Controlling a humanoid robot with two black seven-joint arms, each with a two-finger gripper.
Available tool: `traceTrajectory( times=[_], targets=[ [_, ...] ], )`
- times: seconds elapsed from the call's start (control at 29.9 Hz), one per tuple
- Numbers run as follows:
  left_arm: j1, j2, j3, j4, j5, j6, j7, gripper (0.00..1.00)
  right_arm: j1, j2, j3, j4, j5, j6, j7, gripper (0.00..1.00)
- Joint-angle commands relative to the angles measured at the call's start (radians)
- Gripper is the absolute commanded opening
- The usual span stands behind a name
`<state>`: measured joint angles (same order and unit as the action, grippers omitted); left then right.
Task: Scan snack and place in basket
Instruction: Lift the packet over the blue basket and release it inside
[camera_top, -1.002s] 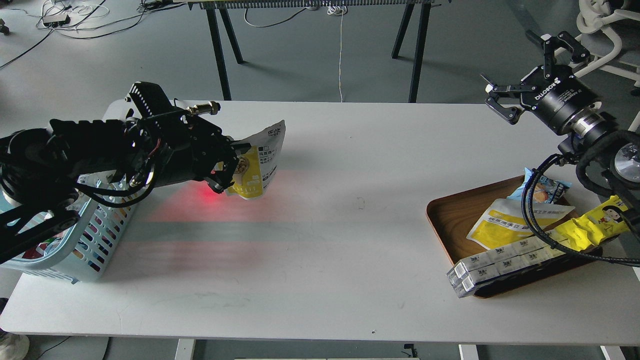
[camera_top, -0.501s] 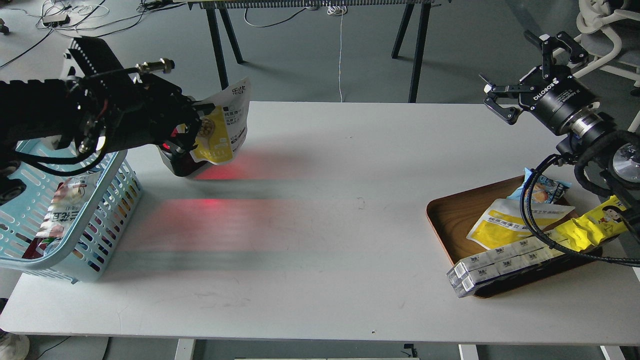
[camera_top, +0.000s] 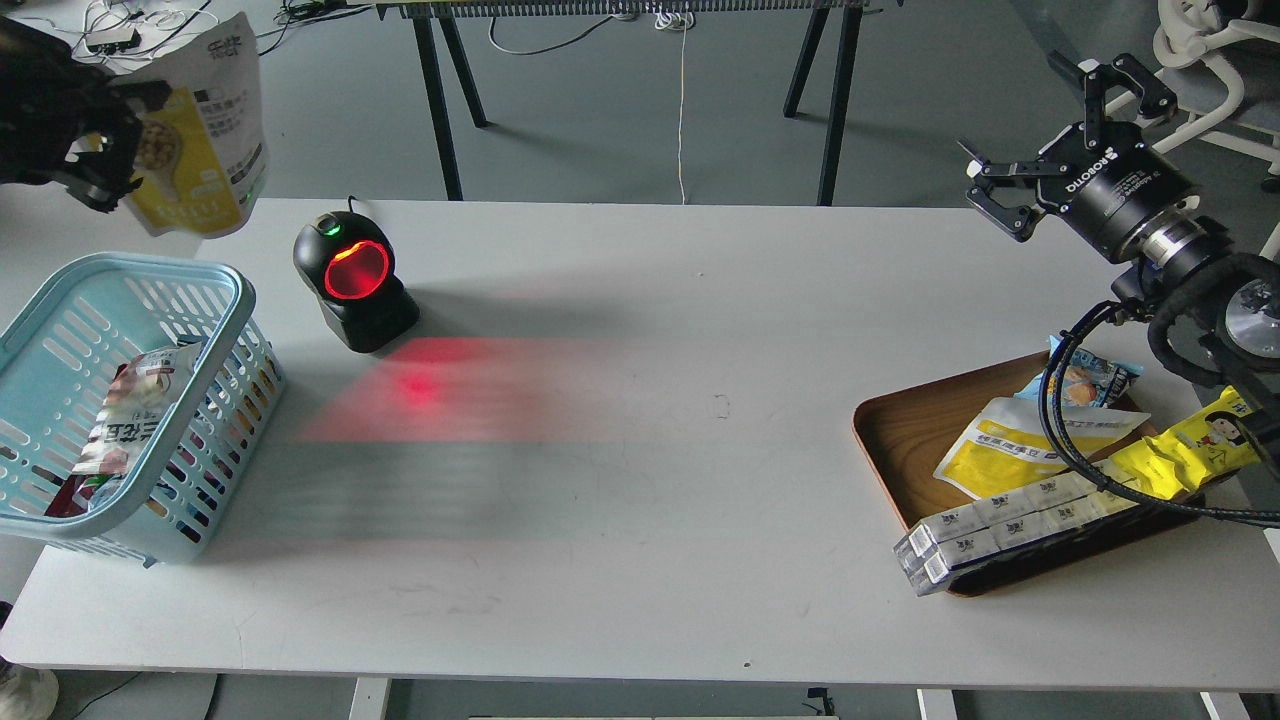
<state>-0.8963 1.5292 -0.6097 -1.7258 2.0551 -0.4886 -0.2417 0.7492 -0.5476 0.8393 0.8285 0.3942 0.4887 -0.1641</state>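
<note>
The yellow-and-white stand-up snack pouch (camera_top: 200, 130) hangs at the upper left, above the light blue slotted plastic basket (camera_top: 190, 290) on the white counter (camera_top: 650, 450) — pinched by the left claw (camera_top: 105, 150). The right claw (camera_top: 1040, 125) hovers spread wide, holding nothing.

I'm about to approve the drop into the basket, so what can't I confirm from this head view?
- Left tool: dark, partly cut off by the left edge; its fingers and its grip on the snack cannot be made out.
- Basket: cut off at the left edge; its walls hide most of what lies inside.
- Snack's print: too small to read.
- Tray: the right arm's cables cross its packs.
</note>
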Motion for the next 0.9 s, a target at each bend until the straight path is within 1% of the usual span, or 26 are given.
traceTrajectory(
  times=[0.0,0.07,0.23,0.37,0.53,0.7,0.8,0.87],
  targets=[
    [0.000,0.100,0.119,0.025,-0.052,0.048,-0.002,0.00,0.004,0.000,0.000,0.000,0.000,0.000,0.000,0.97],
    [0.000,0.147,0.197,0.043,-0.058,0.117,-0.004,0.00,0.006,0.002,-0.002,0.000,0.000,0.000,0.000,0.97],
    [0.000,0.204,0.367,0.087,-0.076,0.281,-0.014,0.00,0.006,0.005,-0.002,0.000,-0.020,0.000,0.000,0.97],
    [0.000,0.216,0.438,0.086,-0.105,0.350,-0.014,0.00,0.006,0.015,-0.002,0.000,-0.029,0.000,0.000,0.97],
    [-0.001,0.216,0.462,0.074,-0.115,0.407,-0.017,0.00,0.006,0.021,-0.002,0.000,-0.029,0.000,0.000,0.97],
    [-0.001,0.216,0.470,0.029,-0.115,0.417,-0.018,0.00,0.006,0.026,-0.002,0.000,-0.031,0.000,0.000,0.97],
    [-0.001,0.216,0.510,0.028,-0.115,0.421,-0.017,0.00,0.007,0.028,-0.002,0.001,-0.031,0.000,0.000,0.97],
    [-0.001,0.216,0.536,0.031,-0.116,0.439,-0.016,0.00,0.006,0.028,-0.003,0.001,-0.031,0.000,-0.002,0.97]
  ],
)
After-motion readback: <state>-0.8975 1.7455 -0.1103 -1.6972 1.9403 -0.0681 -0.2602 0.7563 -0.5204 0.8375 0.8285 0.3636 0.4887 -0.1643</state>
